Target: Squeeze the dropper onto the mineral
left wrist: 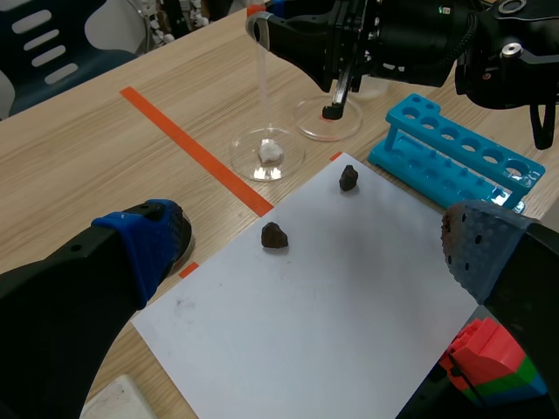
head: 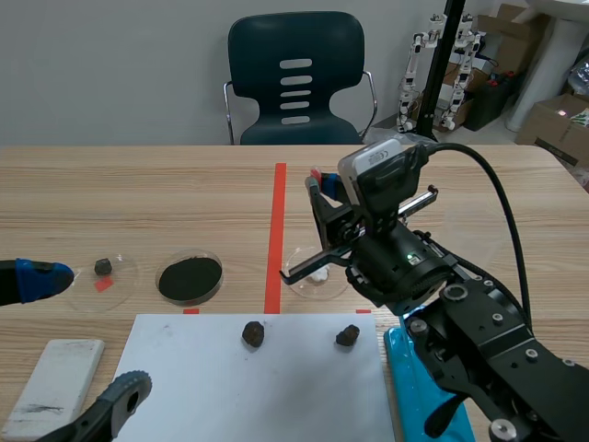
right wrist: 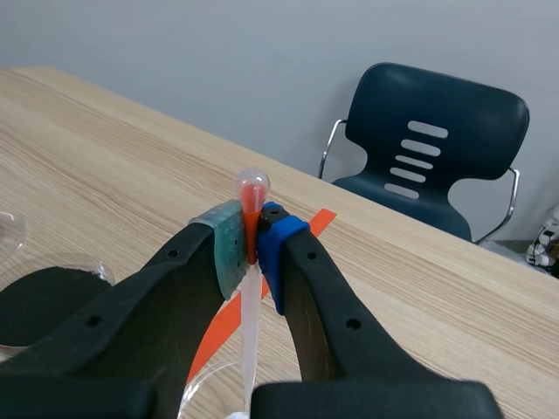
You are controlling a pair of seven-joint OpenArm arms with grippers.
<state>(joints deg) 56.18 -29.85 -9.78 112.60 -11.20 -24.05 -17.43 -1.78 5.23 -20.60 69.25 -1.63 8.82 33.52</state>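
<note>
Dropper (right wrist: 252, 188) being poised over mineral (left wrist: 271, 153)
The dropper is being clamped by the right gripper (right wrist: 251, 253) above the white mineral in its dish (left wrist: 240, 155); the left gripper (left wrist: 310, 253) is being held open. Drops could be thrown wide by tilt.

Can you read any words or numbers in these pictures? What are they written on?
Only a 'CE' mark can be read, on the label of the camera on my right gripper.
On the white block: dark smudges near its edge, not letters that I can read.
On the cardboard boxes far at the back: any print is too small to read.
On the dropper and the blue rack: no print shows.
</note>
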